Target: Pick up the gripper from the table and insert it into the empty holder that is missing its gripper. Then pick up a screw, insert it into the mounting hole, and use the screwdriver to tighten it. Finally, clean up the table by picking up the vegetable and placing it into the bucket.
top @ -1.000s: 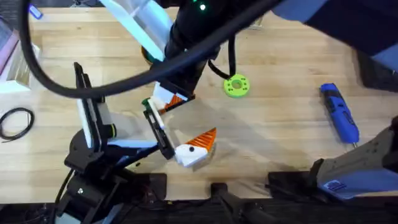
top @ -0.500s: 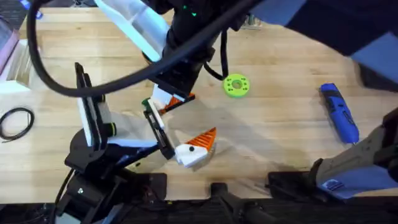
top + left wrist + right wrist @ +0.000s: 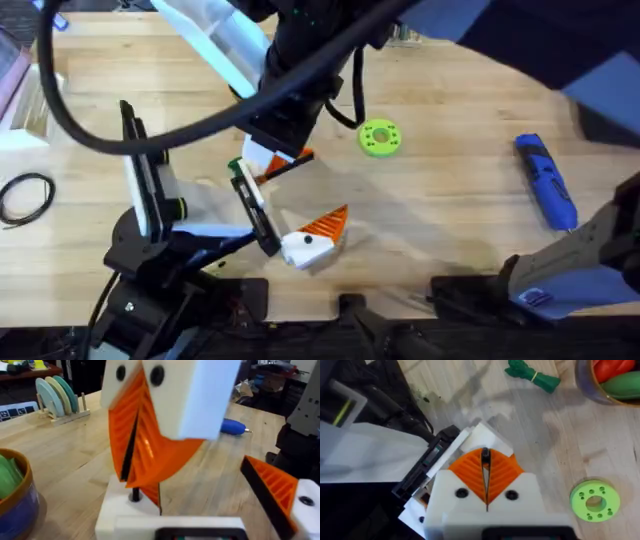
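Right claw pinched on black screw, seating it at mounting hole. Left claw gaping wide. Screwdriver far right of holder, untouched; vegetable beside bucket, uncleared.

I worked in what looked like a robotics lab: a light wooden table carried my arms' black bases and loose cables. Well beyond my left pincer a plate rack stood on the tabletop. Farther behind it were dark benches cluttered with equipment.
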Motion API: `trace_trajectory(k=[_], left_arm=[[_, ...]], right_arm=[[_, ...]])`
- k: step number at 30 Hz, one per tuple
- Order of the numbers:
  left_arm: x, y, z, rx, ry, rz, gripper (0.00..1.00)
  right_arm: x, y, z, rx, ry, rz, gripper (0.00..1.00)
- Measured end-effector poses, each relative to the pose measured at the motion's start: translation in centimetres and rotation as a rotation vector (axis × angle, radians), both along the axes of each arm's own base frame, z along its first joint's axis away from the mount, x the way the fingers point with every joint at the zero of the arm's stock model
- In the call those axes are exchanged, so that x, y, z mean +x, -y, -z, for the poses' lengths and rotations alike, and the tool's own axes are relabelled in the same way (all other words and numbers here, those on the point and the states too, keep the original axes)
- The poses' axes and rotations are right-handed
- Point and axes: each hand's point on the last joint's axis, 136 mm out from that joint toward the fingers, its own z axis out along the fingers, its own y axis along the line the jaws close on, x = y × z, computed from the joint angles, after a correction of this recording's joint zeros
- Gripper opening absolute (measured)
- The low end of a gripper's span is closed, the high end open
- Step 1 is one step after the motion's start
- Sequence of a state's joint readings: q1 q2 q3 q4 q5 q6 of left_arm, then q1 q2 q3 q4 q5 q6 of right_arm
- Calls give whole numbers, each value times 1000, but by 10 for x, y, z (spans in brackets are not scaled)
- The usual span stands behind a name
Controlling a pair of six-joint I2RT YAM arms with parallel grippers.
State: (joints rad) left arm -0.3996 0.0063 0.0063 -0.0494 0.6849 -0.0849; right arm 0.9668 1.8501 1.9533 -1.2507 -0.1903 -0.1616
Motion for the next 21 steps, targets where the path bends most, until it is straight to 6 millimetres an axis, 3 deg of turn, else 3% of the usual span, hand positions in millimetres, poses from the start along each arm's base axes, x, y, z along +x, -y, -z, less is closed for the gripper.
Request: trace_trajectory(k=[15,21], left_arm=[[0,0,1,-2,-8,-1,985],[0,0,0,-2,-6,-1,986]], right_arm=[[-1,-3,10,-17,-29,-4,40],[6,2,9,-18,-27,15,906]])
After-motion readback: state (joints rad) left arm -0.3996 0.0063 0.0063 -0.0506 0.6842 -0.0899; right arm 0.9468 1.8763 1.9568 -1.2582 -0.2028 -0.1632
